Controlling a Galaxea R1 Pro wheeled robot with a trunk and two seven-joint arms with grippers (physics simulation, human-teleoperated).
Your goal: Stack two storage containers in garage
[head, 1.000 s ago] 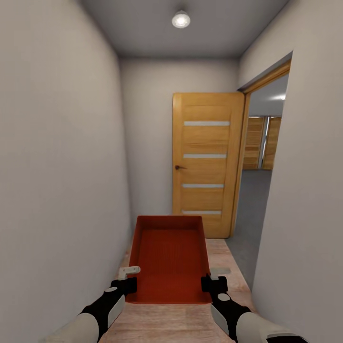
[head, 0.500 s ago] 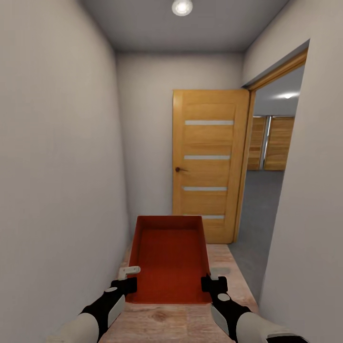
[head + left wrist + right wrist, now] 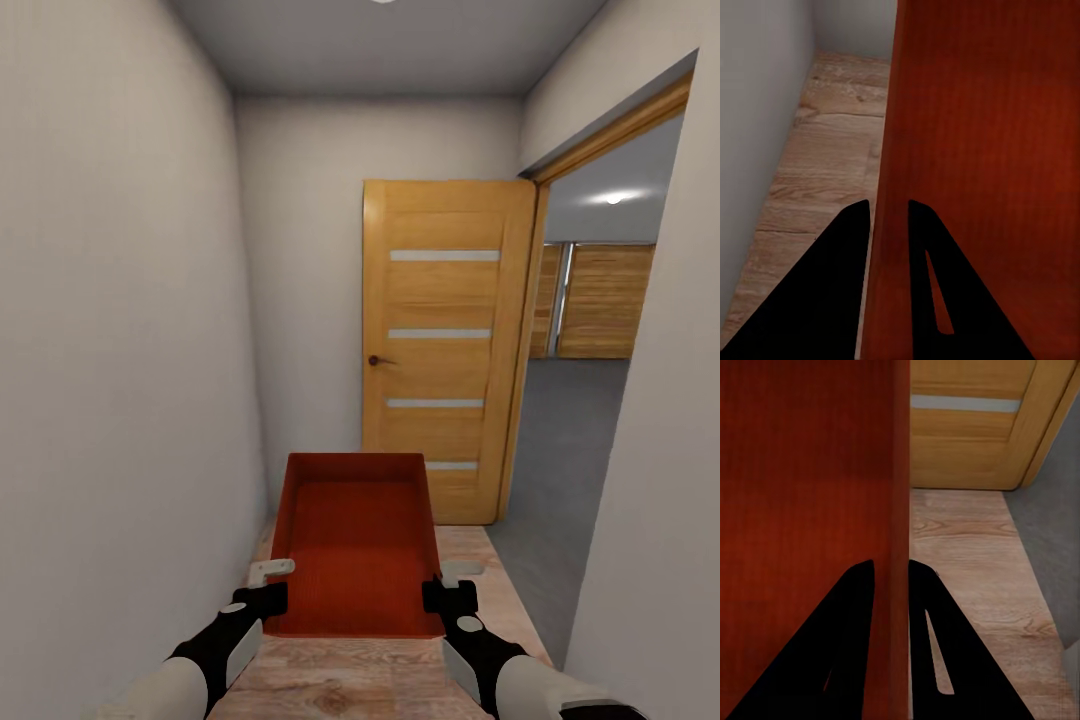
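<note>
One orange-red storage container [image 3: 355, 540] hangs in front of me above light wood planks, lidless and empty inside. My left gripper [image 3: 268, 585] is shut on its left wall near the close corner, and my right gripper [image 3: 448, 585] is shut on its right wall. The left wrist view has the left gripper [image 3: 889, 206] pinching the thin red wall [image 3: 975, 150]. In the right wrist view the right gripper [image 3: 891, 564] clamps the container's other wall [image 3: 810, 472]. Through a doorway on the right I see the garage's dark grey floor [image 3: 580, 430] and its wooden slatted panel door [image 3: 605, 300].
I am in a narrow hallway between a pale left wall [image 3: 120, 350] and a right wall [image 3: 660, 520]. An open wooden door [image 3: 445, 340] with pale stripes stands ahead against the end wall. The wood floor [image 3: 380, 680] runs under the container.
The whole view has shifted forward along the hallway: the open door and doorway look larger and more of the garage shows. The container and both grippers keep their places relative to me.
</note>
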